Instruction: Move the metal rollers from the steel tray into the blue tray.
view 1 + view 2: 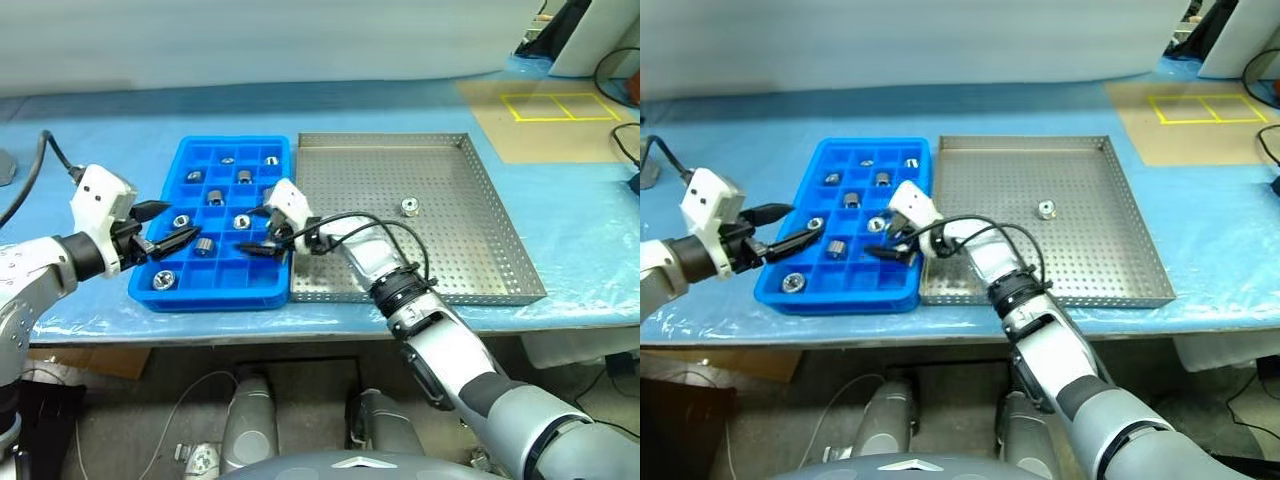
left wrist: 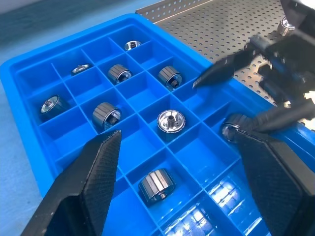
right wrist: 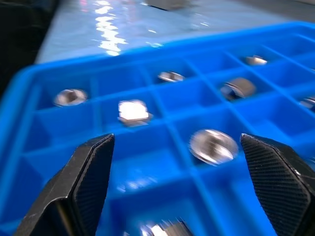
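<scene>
The blue tray [image 1: 215, 290] holds several metal rollers [image 1: 204, 245], each in its own compartment. One metal roller [image 1: 409, 207] stands alone on the perforated floor of the steel tray [image 1: 480, 250], right of its middle. My right gripper [image 1: 257, 230] hangs open over the blue tray's right-hand compartments, with nothing between its fingers. In the right wrist view a roller [image 3: 213, 146] lies in a compartment just beyond its spread fingertips [image 3: 93, 157]. My left gripper [image 1: 172, 228] is open above the tray's left side, over a roller [image 2: 171, 121].
The two trays sit side by side on a table covered in blue film [image 1: 120, 130]. A cardboard sheet with yellow tape squares [image 1: 555, 106] lies at the far right. Cables [image 1: 625, 140] run along the right edge.
</scene>
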{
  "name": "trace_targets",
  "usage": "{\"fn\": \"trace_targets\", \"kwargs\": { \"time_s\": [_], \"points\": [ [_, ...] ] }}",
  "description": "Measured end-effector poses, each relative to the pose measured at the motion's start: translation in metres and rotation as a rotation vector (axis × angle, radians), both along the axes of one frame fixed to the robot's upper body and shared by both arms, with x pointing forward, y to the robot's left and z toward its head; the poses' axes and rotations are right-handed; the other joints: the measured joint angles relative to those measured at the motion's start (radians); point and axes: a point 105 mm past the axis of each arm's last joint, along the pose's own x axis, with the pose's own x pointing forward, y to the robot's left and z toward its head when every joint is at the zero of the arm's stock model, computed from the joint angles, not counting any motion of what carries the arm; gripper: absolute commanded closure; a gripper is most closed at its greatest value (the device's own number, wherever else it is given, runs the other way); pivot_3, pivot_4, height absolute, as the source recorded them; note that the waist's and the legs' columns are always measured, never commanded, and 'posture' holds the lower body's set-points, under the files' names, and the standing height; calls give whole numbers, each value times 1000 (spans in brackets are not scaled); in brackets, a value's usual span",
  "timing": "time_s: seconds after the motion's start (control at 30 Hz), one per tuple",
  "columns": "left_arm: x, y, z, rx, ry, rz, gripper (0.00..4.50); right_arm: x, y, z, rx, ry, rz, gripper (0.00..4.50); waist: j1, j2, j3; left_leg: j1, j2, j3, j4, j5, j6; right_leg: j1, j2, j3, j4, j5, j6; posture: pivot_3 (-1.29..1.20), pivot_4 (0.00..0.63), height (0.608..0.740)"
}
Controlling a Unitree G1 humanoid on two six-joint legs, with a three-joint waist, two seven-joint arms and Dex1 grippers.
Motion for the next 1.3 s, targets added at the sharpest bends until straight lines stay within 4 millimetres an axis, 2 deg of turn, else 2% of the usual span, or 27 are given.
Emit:
{"fn": "trace_targets", "kwargs": {
  "time_s": [0.13,0.23,0.3,0.37,0.43,0.57,0.73,0.83,1.13,1.23,1.3],
  "points": [
    [11,-13,-1,-23,-3,-46,598,22,-57,34,30,-88,-144,207,-5,-1,0,0,0,0,1,2,-3,0,1,1,0,1,1,18,150,740],
    [20,-25,-4,-41,0,-89,598,32,-112,56,13,-142,-265,207,-8,-1,-1,0,0,0,1,2,-3,0,2,1,0,1,1,-22,150,740],
    [23,-31,-8,-52,5,-112,598,36,-148,55,-15,-145,-361,207,-9,-1,-1,0,0,0,1,2,-3,0,2,1,-1,2,3,-49,150,740],
    [28,-36,-12,-60,15,-126,598,38,-184,44,-49,-119,-461,207,-18,-1,-1,0,1,0,1,2,-3,0,3,2,-1,2,3,-68,150,740],
    [31,-39,-16,-65,25,-142,598,40,-197,33,-54,-85,-514,207,-38,-1,-1,0,1,1,2,2,-3,0,3,3,0,1,2,-77,150,740],
    [38,-48,-14,-80,15,-177,598,44,-200,16,-61,-46,-560,207,-70,-1,-1,2,1,1,3,2,-3,0,4,5,2,1,0,-80,150,740],
    [40,-55,-12,-86,9,-209,598,50,-185,-19,-82,33,-591,207,-83,-1,-1,2,1,1,3,2,-2,0,4,5,2,1,0,-66,150,740],
    [40,-55,-13,-79,11,-211,598,54,-194,-34,-113,64,-645,207,-80,-1,-1,0,1,1,6,0,1,0,3,4,1,1,0,-57,150,740],
    [37,-50,-23,-70,43,-194,598,61,-203,-37,-116,45,-709,207,-77,-1,-1,-1,1,1,15,-2,4,0,2,4,7,1,0,-50,150,740],
    [37,-49,-24,-69,46,-192,598,61,-204,-38,-117,38,-719,844,-75,-1,-1,0,1,1,18,-4,7,0,1,5,11,0,0,-55,150,740],
    [37,-49,-25,-69,47,-191,598,61,-203,-39,-116,39,-713,1488,-75,-1,-1,1,1,1,20,-4,7,0,1,5,14,0,0,-57,150,740]
  ]
}}
